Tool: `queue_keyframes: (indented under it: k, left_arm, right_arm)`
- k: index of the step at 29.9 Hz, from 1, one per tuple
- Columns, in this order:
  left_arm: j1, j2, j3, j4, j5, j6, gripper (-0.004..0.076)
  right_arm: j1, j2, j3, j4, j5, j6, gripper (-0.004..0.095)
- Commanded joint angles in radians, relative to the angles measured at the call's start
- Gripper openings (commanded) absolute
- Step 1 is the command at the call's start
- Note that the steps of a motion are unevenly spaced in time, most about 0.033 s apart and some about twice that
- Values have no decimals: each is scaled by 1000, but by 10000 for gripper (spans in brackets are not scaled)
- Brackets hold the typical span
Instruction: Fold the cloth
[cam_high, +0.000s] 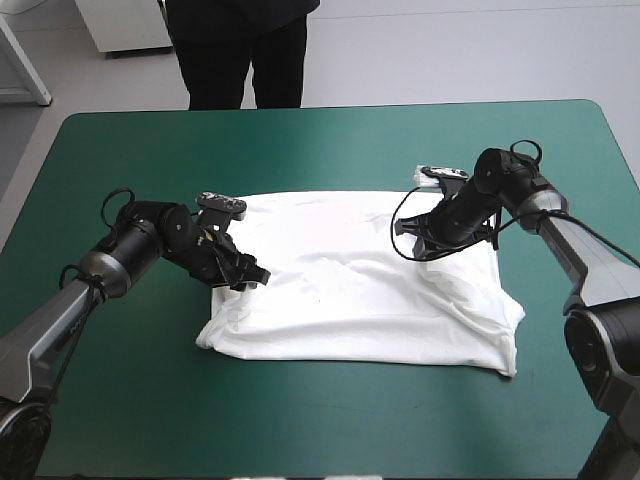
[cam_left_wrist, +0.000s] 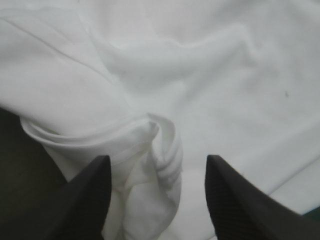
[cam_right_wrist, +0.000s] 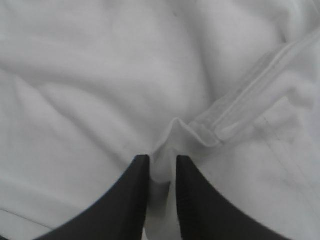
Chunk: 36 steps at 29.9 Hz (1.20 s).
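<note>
The white T-shirt (cam_high: 350, 290) lies spread on the teal-green cover, roughly folded, with wrinkles across it. My left gripper (cam_high: 243, 275) hovers over the shirt's left edge. Its fingers stand apart in the left wrist view, and a rolled fold of the T-shirt (cam_left_wrist: 160, 150) shows between them. My right gripper (cam_high: 430, 245) hovers over the shirt's right part. In the right wrist view its fingers are nearly together, above a ridge of the T-shirt (cam_right_wrist: 165, 150) beside a hemmed seam (cam_right_wrist: 250, 100).
Teal-green cover (cam_high: 330, 420) runs bare between the shirt and the table's near edge, and another band (cam_high: 330, 145) lies beyond the shirt toward the far edge.
</note>
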<state>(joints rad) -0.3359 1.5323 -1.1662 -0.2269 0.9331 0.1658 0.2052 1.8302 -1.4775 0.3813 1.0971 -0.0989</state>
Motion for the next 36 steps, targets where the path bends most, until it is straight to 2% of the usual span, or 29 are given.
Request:
queue_keyframes:
  k: [1,3,7,12,17,23,30,33,36]
  left_arm:
    - [-1,-41,-31,-24,-24,-2,407]
    - [-1,-41,-31,-24,-24,-2,407]
    - [-1,-41,-31,-24,-16,-2,407]
    - [-1,-45,-31,-18,44,-10,407]
    - [-1,-110,-31,0,60,-29,407]
    - [-1,-211,-4,171,200,-85,407]
    - [-8,-298,63,177,282,-140,406]
    - [-53,-325,107,172,267,-166,400]
    - [-110,-325,160,170,209,-200,370]
  right_arm:
    - [-3,-47,-30,36,13,-2,458]
    - [-3,-47,-30,40,27,-2,492]
    - [-3,-68,-30,26,68,-4,491]
    - [-3,-158,-30,-82,64,23,491]
    - [-3,-272,-2,-149,97,41,484]
    - [-3,-403,72,-204,109,67,467]
    - [-3,-536,123,-230,149,99,462]
    - [-3,-582,124,-260,149,116,442]
    - [-3,-622,124,-292,149,135,415]
